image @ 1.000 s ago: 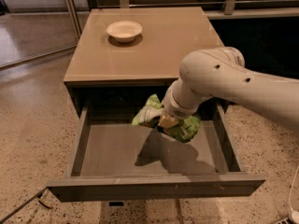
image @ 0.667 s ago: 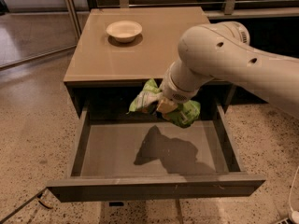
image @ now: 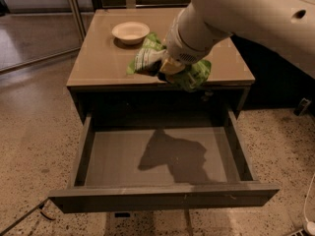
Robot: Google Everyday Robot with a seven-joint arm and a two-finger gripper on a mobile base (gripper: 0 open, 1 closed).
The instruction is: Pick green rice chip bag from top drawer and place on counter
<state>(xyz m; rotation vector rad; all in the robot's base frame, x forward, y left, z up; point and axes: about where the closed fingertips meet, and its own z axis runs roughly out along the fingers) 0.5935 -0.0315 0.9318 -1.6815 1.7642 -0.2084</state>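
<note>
The big white arm [image: 246, 14] reaches in from the upper right of the frame, and its gripper [image: 170, 69] hangs just above the centre, over the front edge of the desk [image: 98, 58]. The fingers [image: 172, 66] are mostly buried in foil, but they look closed tight on the green rice chip bag [image: 195, 75], which bulges out crumpled on both sides of them. The bag is up at the level of the desk top, out of the top drawer [image: 123, 156]; I can't tell whether its underside touches the surface. The drawer stands pulled wide open in the lower half of the frame, with a dark shadow [image: 172, 156] on its grey floor. A white bowl [image: 130, 32] sits farther back on the desk, upper left of the bag and apart from it.
</note>
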